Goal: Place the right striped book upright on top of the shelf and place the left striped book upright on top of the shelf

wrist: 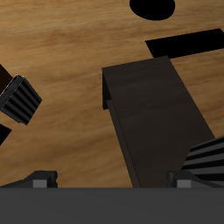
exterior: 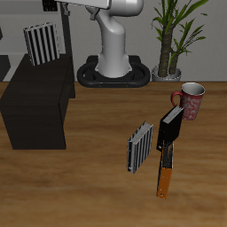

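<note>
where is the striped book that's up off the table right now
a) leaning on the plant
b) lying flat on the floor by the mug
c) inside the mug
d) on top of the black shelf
d: one striped book stands on the back end of the black shelf, while the other striped book stands down on the wooden table beside a black box.

arm reaches high, off past the frame top in exterior view; white base column (exterior: 118,44) visible at table's back edge, underside of hand and part of arm at frame top. gripper (wrist: 112,182) faces straight down, finger (wrist: 41,180) tips spread wide, nothing between them.
</note>
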